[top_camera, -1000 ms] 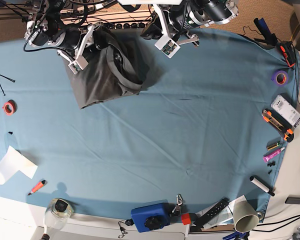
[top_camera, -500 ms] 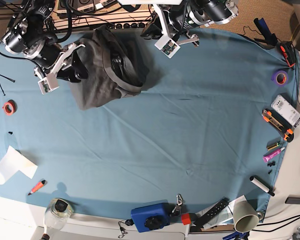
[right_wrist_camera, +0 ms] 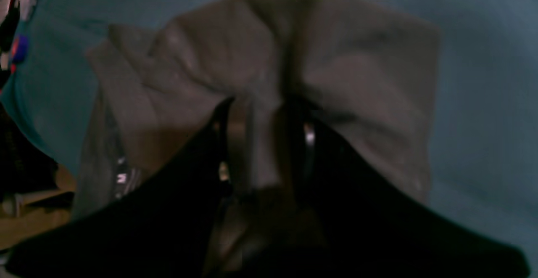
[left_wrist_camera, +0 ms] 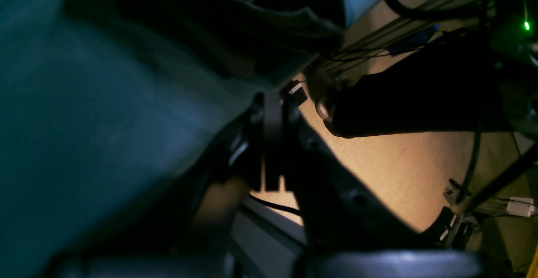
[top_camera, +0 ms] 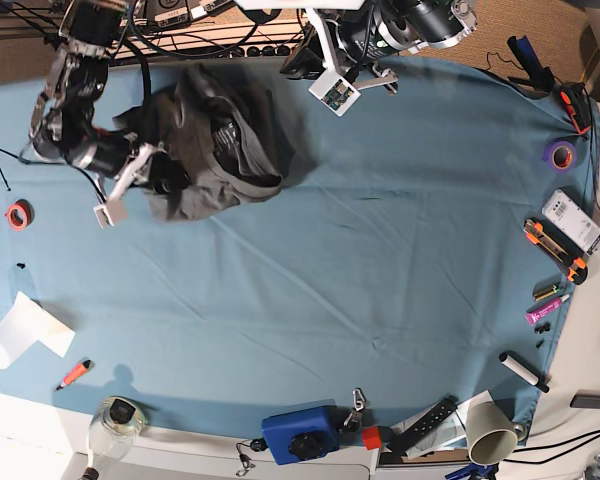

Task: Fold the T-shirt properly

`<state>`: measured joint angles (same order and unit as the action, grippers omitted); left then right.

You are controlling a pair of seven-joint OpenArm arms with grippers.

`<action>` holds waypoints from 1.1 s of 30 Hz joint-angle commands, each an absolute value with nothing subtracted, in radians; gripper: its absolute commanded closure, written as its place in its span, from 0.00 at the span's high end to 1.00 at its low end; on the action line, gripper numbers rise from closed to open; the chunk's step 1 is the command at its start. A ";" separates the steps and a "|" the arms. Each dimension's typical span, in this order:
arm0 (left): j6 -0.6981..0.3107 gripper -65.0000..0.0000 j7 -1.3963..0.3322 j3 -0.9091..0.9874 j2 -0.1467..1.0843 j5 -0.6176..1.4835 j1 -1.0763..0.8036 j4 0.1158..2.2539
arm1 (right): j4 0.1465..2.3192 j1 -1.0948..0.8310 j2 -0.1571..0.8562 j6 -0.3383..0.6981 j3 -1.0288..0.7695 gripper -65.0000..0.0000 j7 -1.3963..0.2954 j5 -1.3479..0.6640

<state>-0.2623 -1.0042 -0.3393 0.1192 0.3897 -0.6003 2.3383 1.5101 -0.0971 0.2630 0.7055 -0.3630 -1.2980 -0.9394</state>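
1. T-shirt (top_camera: 220, 150) sits bunched in a wrinkly dark-grey heap on the teal table cloth (top_camera: 380, 260), far side of the table, left of centre in base view; ribbed collar curls open on top of the heap.
2. Far left of base view: red tape roll (top_camera: 18, 214) lies on the cloth, well apart from the shirt; white paper sheet (top_camera: 25, 330) and an orange marker (top_camera: 74, 374) lie nearer the front edge.
3. Right gripper (top_camera: 158, 172) is at the shirt's left edge, arm bent down over the cloth. Wrist view: right gripper (right_wrist_camera: 262, 143) has its two dark fingers (right_wrist_camera: 218, 143) part way apart w/ a fold of grey fabric bunched between them — it does not yet have hold of the shirt; picture is blurred, so exact contact pts can't be told.
4. Front edge, mid: blue box (top_camera: 300, 432) w/ a black knob, just off the cloth.
5. Left gripper (top_camera: 365, 75) hangs at the far edge of the table, right of the shirt & apart from it. Wrist view is dark and blurry: left gripper (left_wrist_camera: 273, 114) shows fingers pressed together, closed, nothing between them; teal cloth fills the left side, brown floor to the right.
6. Right edge: purple tape roll (top_camera: 561, 153), white device (top_camera: 574, 220), orange-black cutter (top_camera: 554, 249), pink marker (top_camera: 545, 310), black-white marker (top_camera: 524, 371) — all well apart from the shirt.
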 commanded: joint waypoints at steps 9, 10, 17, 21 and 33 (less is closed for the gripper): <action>-0.289 0.00 -1.003 -0.350 0.117 0.411 -0.603 2.356 | 1.538 -0.109 0.272 0.698 -0.360 0.24 -1.396 -0.999; -0.289 0.00 -1.003 -0.350 0.117 0.411 -0.603 2.356 | 1.557 -0.109 0.272 0.698 -0.374 0.24 -1.396 -1.049; -0.265 0.00 -0.993 -0.350 0.117 0.228 -0.561 2.356 | 1.781 -0.111 0.273 0.698 -0.570 0.24 -1.396 -1.176; -0.197 0.00 -0.947 -0.350 0.117 0.062 -0.542 2.356 | 1.849 -0.156 0.312 0.698 -0.635 0.24 -1.396 -1.148; -0.086 0.00 -0.942 -0.217 0.120 -0.217 -0.511 2.356 | 1.993 -0.333 0.336 0.698 -0.710 0.24 -1.396 -1.156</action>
<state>-0.0944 -0.9596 -0.2173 0.1188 -0.2096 -0.5098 2.3383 1.9774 -0.3347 0.3168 0.6968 -0.7029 -1.4170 -1.1358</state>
